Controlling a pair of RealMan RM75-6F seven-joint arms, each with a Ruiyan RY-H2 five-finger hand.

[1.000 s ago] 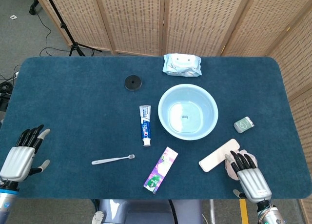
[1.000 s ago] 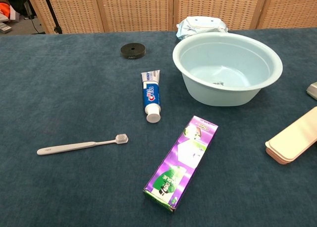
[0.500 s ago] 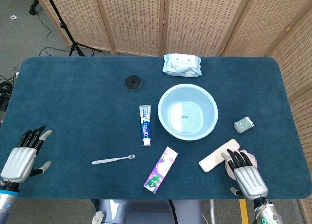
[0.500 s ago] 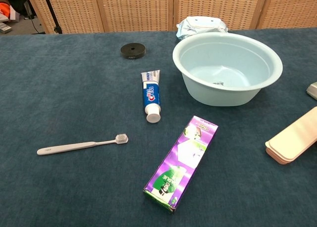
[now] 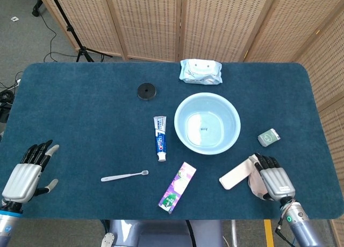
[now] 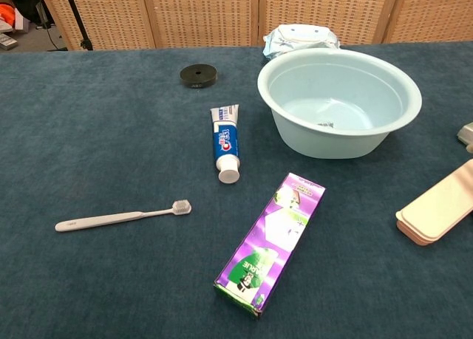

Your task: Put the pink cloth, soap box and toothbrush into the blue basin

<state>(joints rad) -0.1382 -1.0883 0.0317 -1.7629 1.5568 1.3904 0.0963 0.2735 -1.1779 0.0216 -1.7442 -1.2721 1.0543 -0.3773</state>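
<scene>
Head view: right hand [image 5: 272,178] open over pink cloth [image 5: 258,186] beside soap box [image 5: 236,174]; left hand [image 5: 28,168] spread, holding nothing.

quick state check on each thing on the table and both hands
blue basin: upright, empty
toothbrush: lying flat, untouched
toothpaste tube: capped, lying flat
purple carton: closed, lying flat
pink cloth: under the right hand
right hand: open, moving over the cloth
left hand: open, holding nothing

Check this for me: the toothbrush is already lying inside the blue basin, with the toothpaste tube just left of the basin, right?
Not quite. The toothbrush is not in the blue basin; it lies on the table, left of the purple box. The head view shows this. The toothpaste tube does lie just left of the basin.
</scene>
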